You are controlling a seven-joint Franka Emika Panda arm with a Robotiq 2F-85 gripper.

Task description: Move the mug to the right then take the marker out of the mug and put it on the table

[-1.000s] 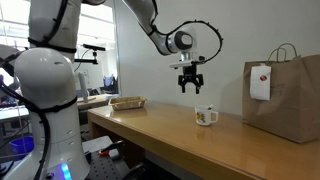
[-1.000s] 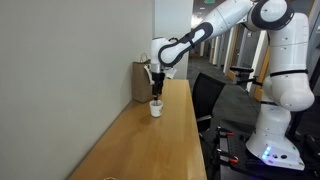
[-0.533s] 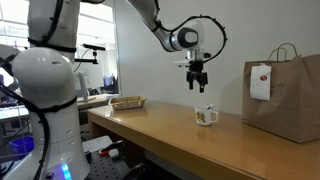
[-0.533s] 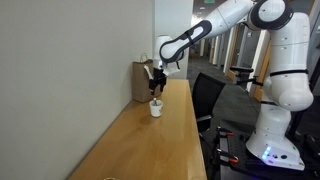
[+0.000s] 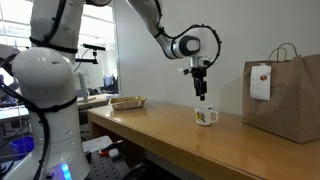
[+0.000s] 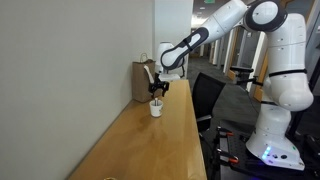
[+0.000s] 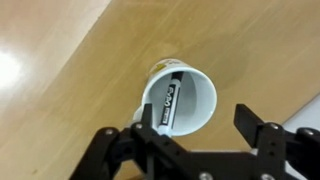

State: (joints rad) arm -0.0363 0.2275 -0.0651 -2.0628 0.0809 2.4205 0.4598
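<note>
Pincer: held open, straight above the mug.
Marker: leaned inside, long axis set across the jaws' closing line.

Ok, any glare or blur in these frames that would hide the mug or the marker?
Wrist view: a bright glare patch on the table at the left edge, clear of the mug; the marker inside reads sharp; the gripper at the bottom looks dark and slightly soft. Both exterior views: the mug is tiny and the marker can be made out in the second.
</note>
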